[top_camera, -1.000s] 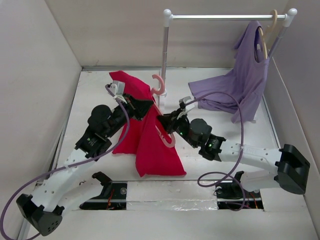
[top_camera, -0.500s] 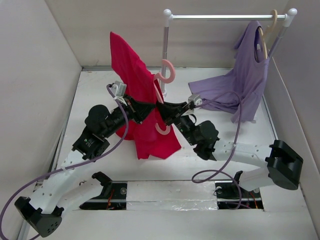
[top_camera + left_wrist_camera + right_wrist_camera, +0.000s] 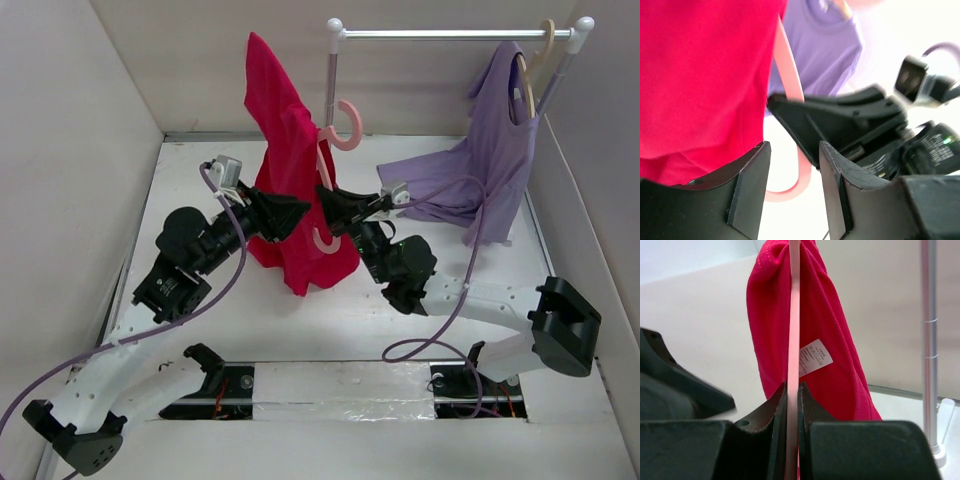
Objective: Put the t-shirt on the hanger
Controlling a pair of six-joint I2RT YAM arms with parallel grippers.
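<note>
Beside rack pole [image 3: 331, 80] | right gripper [image 3: 792, 390] clamps hanger [image 3: 794, 315] (t-shirt [image 3: 285, 150] draped) | left gripper [image 3: 792, 150] spread

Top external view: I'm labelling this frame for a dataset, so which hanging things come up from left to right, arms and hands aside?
red t-shirt → hook of the pink hanger → lilac garment → beige hanger

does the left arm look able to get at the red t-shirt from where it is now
Probably yes. The left end effector is open right beside the t-shirt, with nothing between them. The right end effector, shut on the hanger, sits close, so room is tight.
</note>
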